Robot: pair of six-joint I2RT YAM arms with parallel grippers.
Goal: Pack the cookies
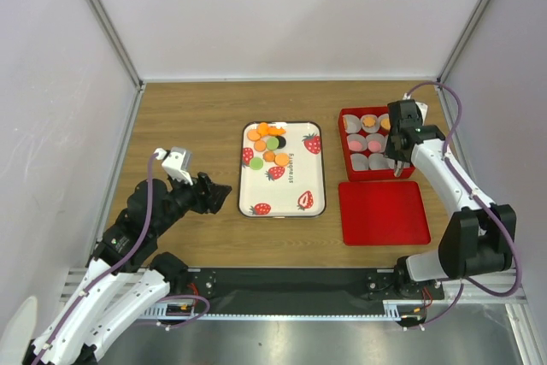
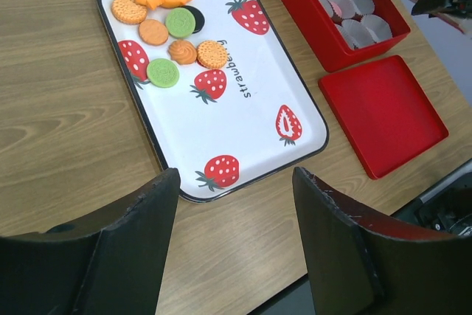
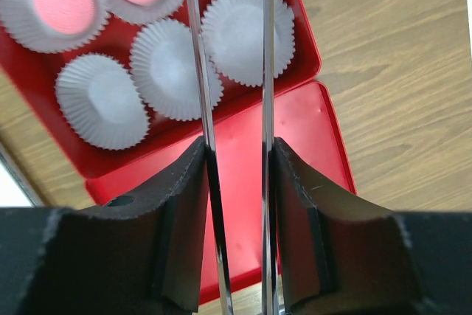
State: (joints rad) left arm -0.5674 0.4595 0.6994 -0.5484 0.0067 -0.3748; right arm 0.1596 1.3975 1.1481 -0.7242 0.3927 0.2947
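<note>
steel tongs (image 3: pixel 267 49) in r gripper (image 3: pixel 237 153), blades apart, tips unseen, over red box (image 3: pixel 304 35)

The table (image 1: pixel 188 117) is matt wood grain, the tray (image 2: pixel 243 132) glossy, the cookies (image 2: pixel 179 22) matt. The cups (image 3: pixel 173 68) are pleated paper, the box (image 3: pixel 304 38) shiny plastic, the tongs (image 3: pixel 267 71) polished metal.

Laboratory robot cell: wood-grain surface (image 1: pixel 188 126) enclosed by plain white panels (image 1: pixel 282 14) on aluminium posts (image 1: pixel 102 14), with two robot arms (image 1: pixel 162 203) bolted to a metal rail (image 1: pixel 291 284).
</note>
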